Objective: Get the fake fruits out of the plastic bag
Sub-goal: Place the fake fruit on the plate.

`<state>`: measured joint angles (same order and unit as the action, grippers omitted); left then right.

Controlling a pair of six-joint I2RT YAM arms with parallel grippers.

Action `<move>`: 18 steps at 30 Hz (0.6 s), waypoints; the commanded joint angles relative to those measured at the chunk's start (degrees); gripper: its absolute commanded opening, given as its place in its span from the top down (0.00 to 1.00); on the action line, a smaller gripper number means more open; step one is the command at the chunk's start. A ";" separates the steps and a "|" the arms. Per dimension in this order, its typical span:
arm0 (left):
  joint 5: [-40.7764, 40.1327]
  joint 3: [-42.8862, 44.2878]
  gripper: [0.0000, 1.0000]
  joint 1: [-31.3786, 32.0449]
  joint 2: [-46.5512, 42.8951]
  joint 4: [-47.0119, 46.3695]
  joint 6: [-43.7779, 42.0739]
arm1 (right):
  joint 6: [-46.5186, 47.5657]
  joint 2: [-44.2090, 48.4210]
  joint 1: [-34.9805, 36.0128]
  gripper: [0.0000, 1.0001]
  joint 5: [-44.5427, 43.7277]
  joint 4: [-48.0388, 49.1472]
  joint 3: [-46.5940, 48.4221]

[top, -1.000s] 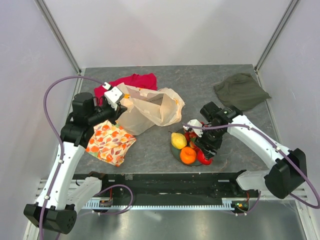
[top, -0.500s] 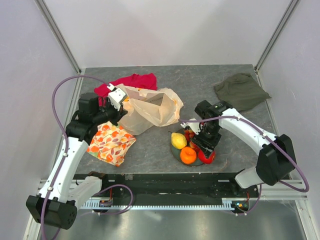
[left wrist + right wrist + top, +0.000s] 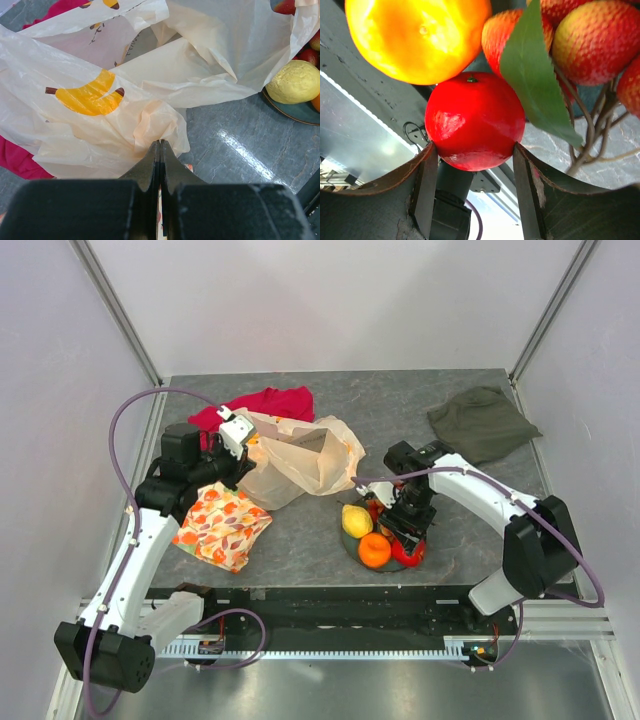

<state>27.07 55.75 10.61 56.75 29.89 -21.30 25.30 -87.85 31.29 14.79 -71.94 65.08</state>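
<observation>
Top view: bright, even overhead light, soft shadows, sharp. L wrist: glare streak on table (image 3: 240, 150) at 4 o'clock. R wrist: orange (image 3: 415, 35) washed bright at 11, apple (image 3: 472, 122) w/ hotspot.

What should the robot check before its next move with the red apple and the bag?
1. Left gripper pinches the plastic bag: ok, shut on a fold.
2. Right gripper grips the red apple: ok, fingers touch both sides.
3. Apple resting on the plate: cannot tell.
4. Lemon and orange out of the bag, on the plate: ok.
5. Bag emptied: cannot tell, its folds hide the inside.
</observation>
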 commanded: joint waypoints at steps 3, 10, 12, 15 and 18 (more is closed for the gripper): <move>0.00 0.15 0.99 -0.15 -0.32 -1.41 -0.50 | -1.74 -1.27 0.18 0.61 0.95 3.38 2.60; 0.53 -0.02 0.99 -0.15 -0.41 -1.59 -0.50 | -1.83 -0.30 0.09 0.43 0.42 3.04 2.42; 0.62 -0.20 0.98 -0.15 -0.41 -1.85 -0.41 | -1.75 0.05 0.09 0.38 -0.19 2.77 2.42; 1.05 -0.55 0.98 -0.24 -0.59 -2.03 -0.32 | -2.01 0.31 0.09 0.26 -1.69 2.33 2.60; 1.41 -0.90 0.98 -0.15 -0.94 -2.46 -0.15 | -2.36 0.75 0.18 0.18 -2.92 2.33 2.16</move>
<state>27.18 55.42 10.61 56.73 29.78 -21.30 23.68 -89.10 31.29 14.06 -70.04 65.67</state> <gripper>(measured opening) 0.022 0.798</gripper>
